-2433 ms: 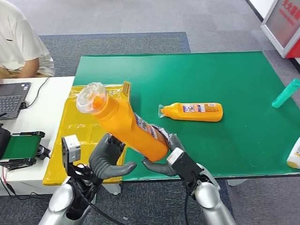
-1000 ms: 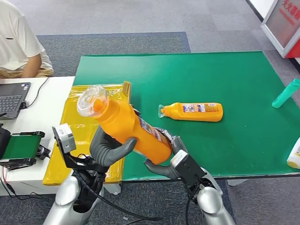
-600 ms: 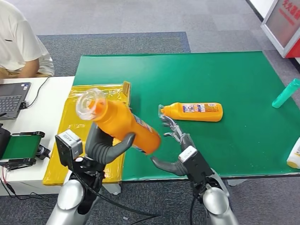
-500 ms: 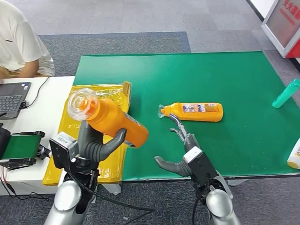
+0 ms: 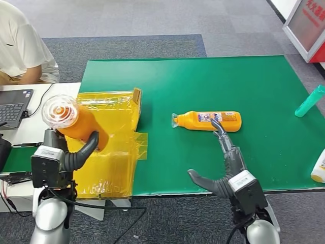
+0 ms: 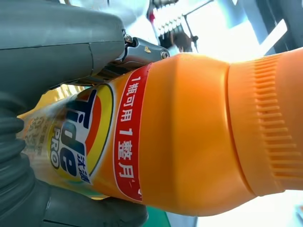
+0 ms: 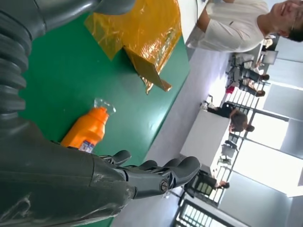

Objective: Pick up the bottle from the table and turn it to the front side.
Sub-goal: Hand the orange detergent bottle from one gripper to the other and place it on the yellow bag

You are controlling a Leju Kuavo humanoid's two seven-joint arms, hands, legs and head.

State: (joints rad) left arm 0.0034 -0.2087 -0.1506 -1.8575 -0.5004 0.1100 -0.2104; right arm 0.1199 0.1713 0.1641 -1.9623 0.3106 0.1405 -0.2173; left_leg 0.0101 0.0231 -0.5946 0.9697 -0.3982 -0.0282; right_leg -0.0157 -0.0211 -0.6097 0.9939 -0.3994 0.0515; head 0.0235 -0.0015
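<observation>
the orange bottle (image 5: 72,122) sits gripped in the left hand (image 5: 72,155), raised over the yellow bag (image 5: 111,152), clear cap toward the camera. it looks stiff, smooth-walled, probably heavy with liquid, so a wrap around the labelled body suits it. the right hand (image 5: 226,162) is open, fingers spread, holding nothing, just short of a second bottle (image 5: 208,121) lying beyond its fingertips.

I've got the orange bottle (image 6: 185,137) lying sideways across the frame, ribbed cap section at the right edge. Its label (image 6: 89,137) sits left of centre: Tide PRO logo plus a red band with white characters. The left hand (image 6: 53,52) grips it, grey fingers across the upper left, ribbed cover at lower left.
</observation>
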